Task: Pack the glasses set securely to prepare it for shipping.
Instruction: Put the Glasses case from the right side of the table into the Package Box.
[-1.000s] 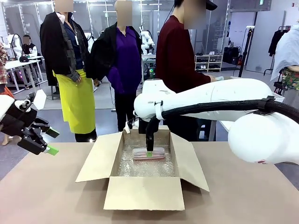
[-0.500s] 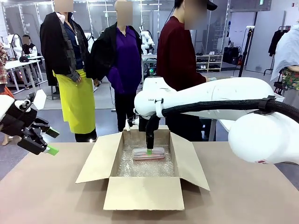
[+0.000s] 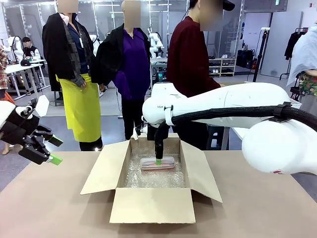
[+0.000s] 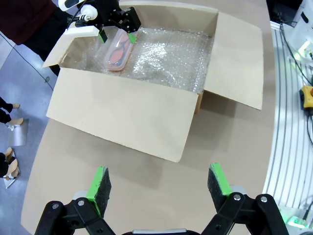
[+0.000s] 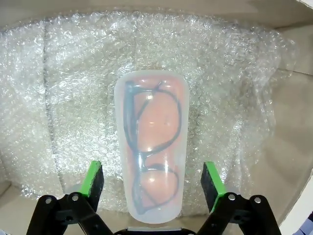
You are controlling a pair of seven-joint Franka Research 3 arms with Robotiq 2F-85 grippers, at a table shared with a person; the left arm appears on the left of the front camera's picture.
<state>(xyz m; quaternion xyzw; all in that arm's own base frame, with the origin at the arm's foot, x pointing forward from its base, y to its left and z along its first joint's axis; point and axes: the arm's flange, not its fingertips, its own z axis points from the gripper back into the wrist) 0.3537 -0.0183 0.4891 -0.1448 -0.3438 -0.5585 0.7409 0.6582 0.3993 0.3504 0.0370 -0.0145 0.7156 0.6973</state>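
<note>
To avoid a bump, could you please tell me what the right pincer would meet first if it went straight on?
Most likely the pink case, lying on bubble wrap straight ahead of the open right pincer.

Grey floor [image 3: 54,124], glass partitions [image 3: 106,15] behind, a white table [image 3: 20,69] far left, perhaps shelving [image 3: 221,67] beyond.

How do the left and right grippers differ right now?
The right gripper reaches down into the cardboard box; the left gripper hovers outside it, off its left side. The right gripper's fingers straddle the pink glasses case; the left gripper's have nothing between them. Both are open.
</note>
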